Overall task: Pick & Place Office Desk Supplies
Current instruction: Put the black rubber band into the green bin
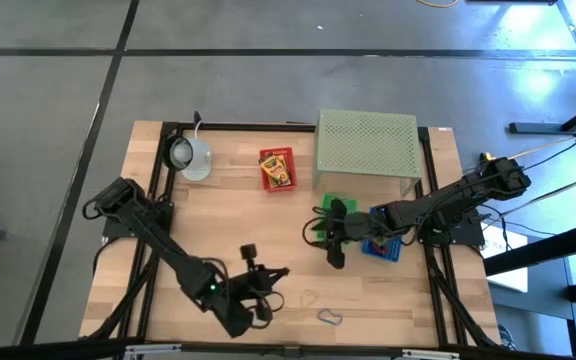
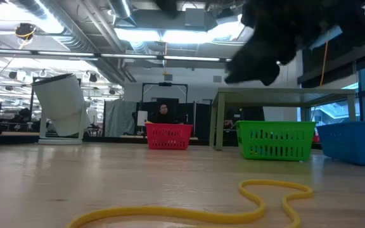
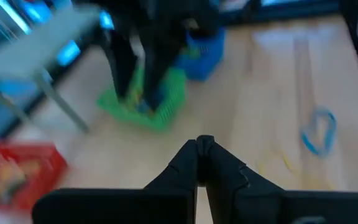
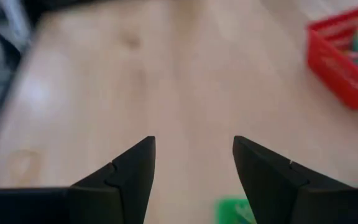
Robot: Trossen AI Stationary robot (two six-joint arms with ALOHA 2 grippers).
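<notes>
My left gripper [image 1: 276,273] hovers shut above the table's near middle, with nothing showing between its fingertips [image 3: 201,144]. My right gripper [image 1: 323,232] stands open over the green basket [image 1: 338,207]; its fingers [image 4: 193,149] have nothing between them. A blue loop [image 1: 328,317] lies flat on the wood near the front edge, also seen in the left wrist view [image 3: 319,130]. A yellow loop [image 2: 233,202] lies flat close to the low camera. The yellow printed box [image 1: 277,166] sits in the red basket [image 1: 264,180].
A blue basket [image 1: 383,247] stands beside the green one. The pale green perforated stand [image 1: 366,143] is at the far right, and the pale round mug-like object [image 1: 190,155] at the far left. Bare wood lies between the red basket and my left gripper.
</notes>
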